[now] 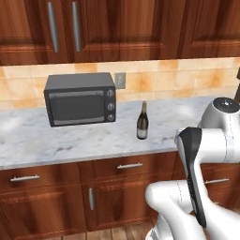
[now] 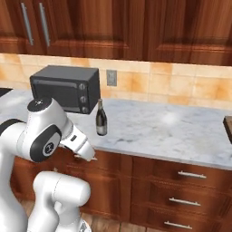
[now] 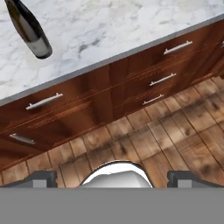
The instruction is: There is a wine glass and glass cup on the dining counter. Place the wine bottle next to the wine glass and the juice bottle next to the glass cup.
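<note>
The wine bottle (image 1: 142, 123) (image 2: 101, 120), tall, dark, with a tan-topped neck and a pale label, stands upright on the marble worktop (image 1: 70, 140) (image 2: 172, 127), just right of the oven. In the hand view the wine bottle (image 3: 30, 28) is at the upper left. My gripper (image 3: 114, 177) is open with nothing between its fingers. It hangs in front of the drawer fronts, below the worktop's edge, well short of the bottle. The wine glass, glass cup, juice bottle and dining counter are out of view.
A dark grey countertop oven (image 1: 80, 98) (image 2: 65, 88) sits against the tiled back wall. Wooden wall cupboards (image 1: 117, 28) hang above it. Drawers with metal handles (image 3: 166, 78) run under the worktop, over a wood plank floor (image 3: 175, 131). A dark object (image 2: 228, 127) shows at the right edge.
</note>
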